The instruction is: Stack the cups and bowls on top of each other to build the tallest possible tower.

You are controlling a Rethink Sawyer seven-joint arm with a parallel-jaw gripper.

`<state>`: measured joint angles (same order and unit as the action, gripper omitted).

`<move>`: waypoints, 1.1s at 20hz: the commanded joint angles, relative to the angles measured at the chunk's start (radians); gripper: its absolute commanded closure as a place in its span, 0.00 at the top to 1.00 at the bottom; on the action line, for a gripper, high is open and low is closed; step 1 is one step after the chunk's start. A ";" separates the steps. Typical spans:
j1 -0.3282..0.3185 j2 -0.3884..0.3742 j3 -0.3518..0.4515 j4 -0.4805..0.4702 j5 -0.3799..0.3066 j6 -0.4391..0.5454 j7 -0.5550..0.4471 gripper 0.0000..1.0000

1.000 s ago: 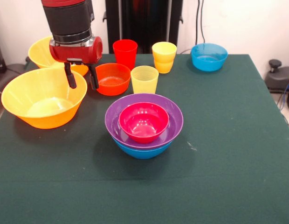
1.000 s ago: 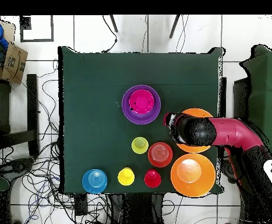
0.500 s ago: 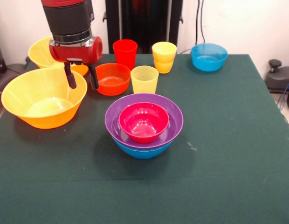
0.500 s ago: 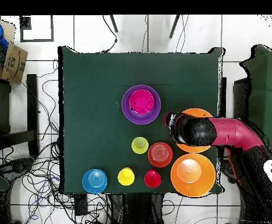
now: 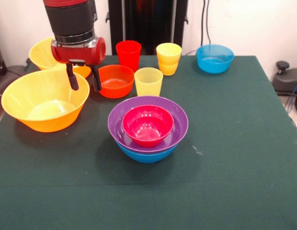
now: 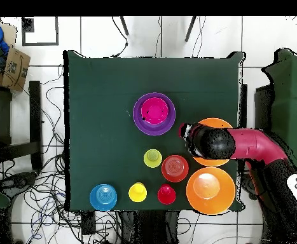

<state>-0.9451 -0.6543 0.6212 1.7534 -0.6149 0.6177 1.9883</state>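
Note:
The tower is a pink-red bowl (image 5: 147,125) nested in a wide purple bowl (image 5: 175,115) on a blue bowl (image 5: 146,155); it also shows in the overhead view (image 6: 154,113). My gripper (image 5: 84,82) is open and empty. It hovers over the gap between a large yellow-orange bowl (image 5: 43,103) and the orange-red bowl (image 5: 116,80). A red cup (image 5: 128,54), two stacked orange-yellow cups (image 5: 168,58) and a pale yellow cup (image 5: 148,81) stand behind the tower. In the overhead view the arm (image 6: 209,143) covers much of that large bowl (image 6: 217,121).
A second large yellow-orange bowl (image 5: 40,53) sits at the back left, partly behind the arm. A light-blue bowl (image 5: 214,58) stands at the back right. The green table (image 5: 234,158) drops off at its edges. Cables lie on the floor (image 6: 49,127).

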 commanded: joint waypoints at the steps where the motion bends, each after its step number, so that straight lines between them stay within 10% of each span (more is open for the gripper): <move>1: 0.075 -0.064 -0.103 0.075 -0.071 -0.072 0.077 1.00; 22: 0.270 -0.041 -0.559 0.232 0.163 -0.374 0.597 1.00</move>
<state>-0.7609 -0.7570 0.1939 1.8965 -0.5109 0.3657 2.2935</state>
